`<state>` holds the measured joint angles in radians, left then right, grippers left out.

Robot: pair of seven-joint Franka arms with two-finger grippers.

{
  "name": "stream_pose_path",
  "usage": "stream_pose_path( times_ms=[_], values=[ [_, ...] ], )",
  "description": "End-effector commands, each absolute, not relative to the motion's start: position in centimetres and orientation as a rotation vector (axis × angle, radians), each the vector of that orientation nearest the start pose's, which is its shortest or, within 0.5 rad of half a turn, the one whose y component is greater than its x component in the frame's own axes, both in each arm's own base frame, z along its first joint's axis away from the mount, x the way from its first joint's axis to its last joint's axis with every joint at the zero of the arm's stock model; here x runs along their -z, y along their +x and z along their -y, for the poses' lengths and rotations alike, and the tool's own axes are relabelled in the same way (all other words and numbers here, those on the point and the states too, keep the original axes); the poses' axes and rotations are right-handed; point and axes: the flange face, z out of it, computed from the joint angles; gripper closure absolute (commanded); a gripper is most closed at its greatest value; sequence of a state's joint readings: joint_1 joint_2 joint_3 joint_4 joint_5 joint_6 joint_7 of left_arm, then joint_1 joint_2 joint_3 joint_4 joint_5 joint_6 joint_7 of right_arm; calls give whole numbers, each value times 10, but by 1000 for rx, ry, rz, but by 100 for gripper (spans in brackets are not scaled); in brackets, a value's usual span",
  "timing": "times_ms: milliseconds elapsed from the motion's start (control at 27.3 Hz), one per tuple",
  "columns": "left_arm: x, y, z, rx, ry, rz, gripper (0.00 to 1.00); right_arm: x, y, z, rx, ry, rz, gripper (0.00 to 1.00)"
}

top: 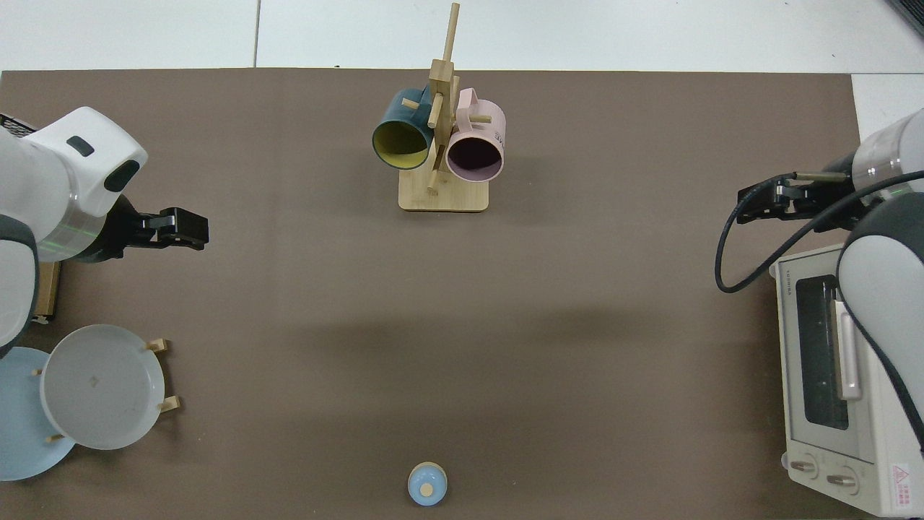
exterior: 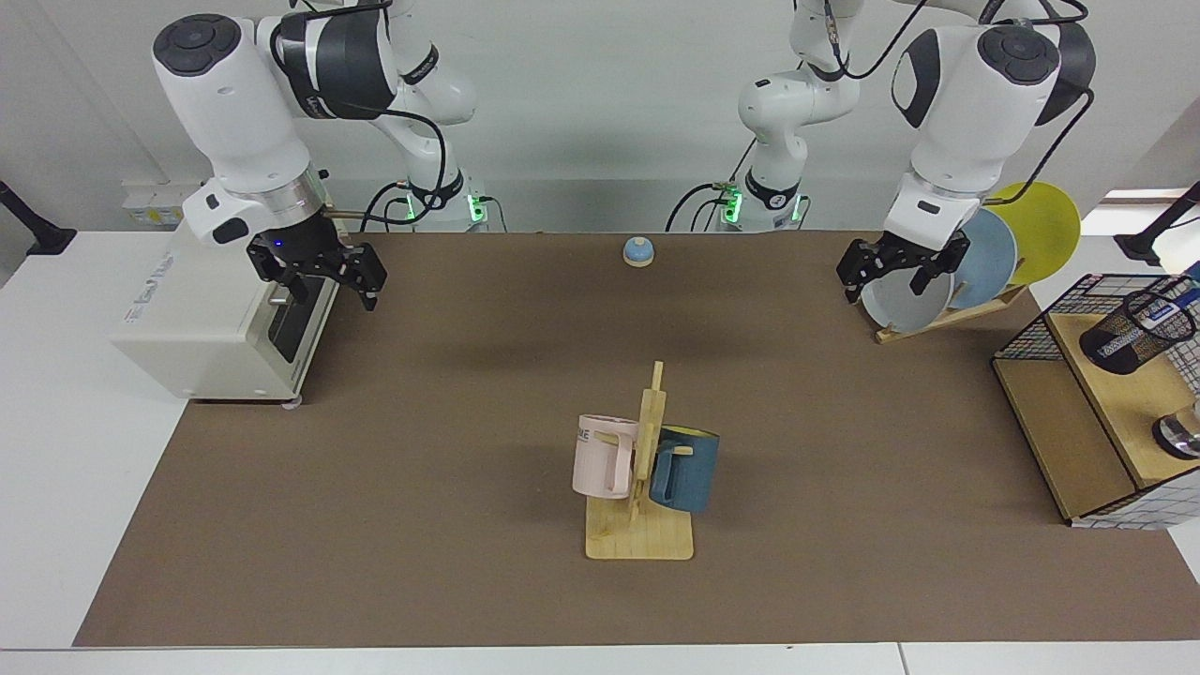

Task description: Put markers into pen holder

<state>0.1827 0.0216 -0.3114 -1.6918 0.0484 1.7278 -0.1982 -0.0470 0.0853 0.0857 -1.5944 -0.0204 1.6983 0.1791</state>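
One slim white marker with blue print [exterior: 1170, 314] sits inside the black wire-mesh pen holder [exterior: 1134, 331], tilted on the wooden shelf [exterior: 1120, 398]. Light, stiff, slick barrel; I'd grip mid-barrel. Left gripper [exterior: 898, 268] hangs by the plate rack [exterior: 947, 314], fingers apart, empty. Right gripper [exterior: 330, 274] waits by the white toaster oven [exterior: 202, 323], also parted, empty.

Top view: brown mat [top: 462, 325], mostly bare; marker, holder out of frame.

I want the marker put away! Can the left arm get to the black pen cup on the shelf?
Probably yes. The left end effector hangs in front of the plates, with nothing between it and the pen holder on the wooden shelf. The holder leans, and a marker already sits inside it.
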Motion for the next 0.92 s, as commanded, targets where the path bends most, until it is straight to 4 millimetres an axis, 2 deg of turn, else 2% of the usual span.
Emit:
stream_pose_path(
  times_ms=[0, 73, 366, 879],
  values=[
    [-585, 551, 57, 68, -3120, 145, 0, -578, 586, -15, 25, -3137, -199, 0],
    [-590, 548, 61, 73, -3122, 131, 0, -578, 586, -16, 25, -3139, -196, 0],
    [-598, 538, 44, 57, -3148, 69, 0, -578, 586, -18, 25, -3137, -191, 0],
    [-599, 538, 42, 71, -3152, 72, 0, -578, 586, -17, 25, -3137, -194, 0]
  ],
)
